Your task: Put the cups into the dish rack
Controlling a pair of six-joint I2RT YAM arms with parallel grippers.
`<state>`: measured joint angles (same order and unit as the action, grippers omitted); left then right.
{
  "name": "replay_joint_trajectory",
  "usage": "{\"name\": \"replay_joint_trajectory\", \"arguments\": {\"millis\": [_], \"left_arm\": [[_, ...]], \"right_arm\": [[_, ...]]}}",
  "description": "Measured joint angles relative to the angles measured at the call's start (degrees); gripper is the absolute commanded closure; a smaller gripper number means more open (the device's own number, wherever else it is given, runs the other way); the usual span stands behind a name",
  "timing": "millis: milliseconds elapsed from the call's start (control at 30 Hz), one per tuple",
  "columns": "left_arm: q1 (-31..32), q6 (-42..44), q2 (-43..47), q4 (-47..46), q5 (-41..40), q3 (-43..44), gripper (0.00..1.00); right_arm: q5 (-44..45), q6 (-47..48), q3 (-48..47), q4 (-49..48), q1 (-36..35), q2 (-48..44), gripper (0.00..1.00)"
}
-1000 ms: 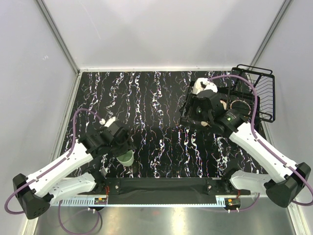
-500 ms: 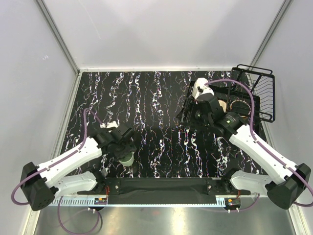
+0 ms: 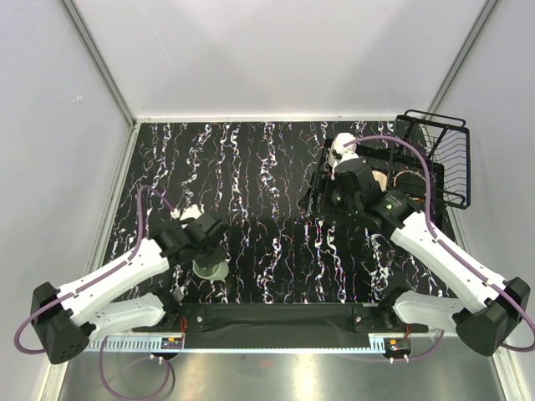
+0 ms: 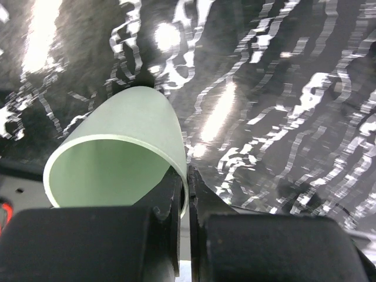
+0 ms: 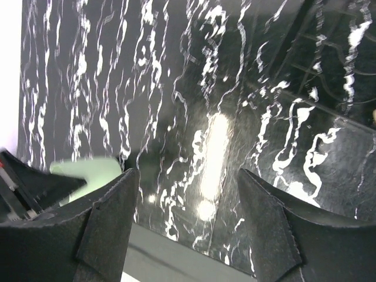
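Overhead, your black white-veined table (image 3: 251,167) fills the view, with the dish rack (image 3: 447,159) at its far right corner. Your right arm reaches beside the rack's basket, well apart from the mint-green cup (image 3: 211,269). Its right tool (image 5: 185,176) hangs over bare table with its fingers spread wide and nothing between them. A cream-beige cup (image 3: 381,179) shows partly behind that arm, inside the basket. Near your left base, the left tool (image 4: 185,194) is clamped on the mint-green cup's rim, one finger inside the wall and one outside. The cup tilts, its mouth toward the wrist camera. You cannot tell whether its base touches the table.
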<state>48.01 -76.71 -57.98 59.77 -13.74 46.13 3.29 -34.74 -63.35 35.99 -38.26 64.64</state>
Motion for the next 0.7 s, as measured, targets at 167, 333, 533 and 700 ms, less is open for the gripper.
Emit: {"name": "replay_joint_trajectory", "arguments": {"millis": [167, 333, 533, 700], "left_arm": [[0.0, 4.9, 3.8, -3.3, 0.3, 1.8, 1.00], [0.0, 15.5, 8.4, -14.0, 4.5, 5.6, 1.00], [0.0, 26.7, 14.4, -30.3, 11.6, 7.8, 1.00], [0.0, 31.3, 17.7, -43.1, 18.5, 8.3, 1.00]], "right_arm": [[-4.5, 3.0, -1.8, 0.5, 0.0, 2.3, 0.23], [-10.4, 6.1, -4.0, 0.9, 0.0, 2.5, 0.17], [-17.9, 9.2, -7.9, 2.4, 0.0, 1.2, 0.00], [-22.4, 13.4, -14.1, 4.7, 0.0, -2.1, 0.00]]}}
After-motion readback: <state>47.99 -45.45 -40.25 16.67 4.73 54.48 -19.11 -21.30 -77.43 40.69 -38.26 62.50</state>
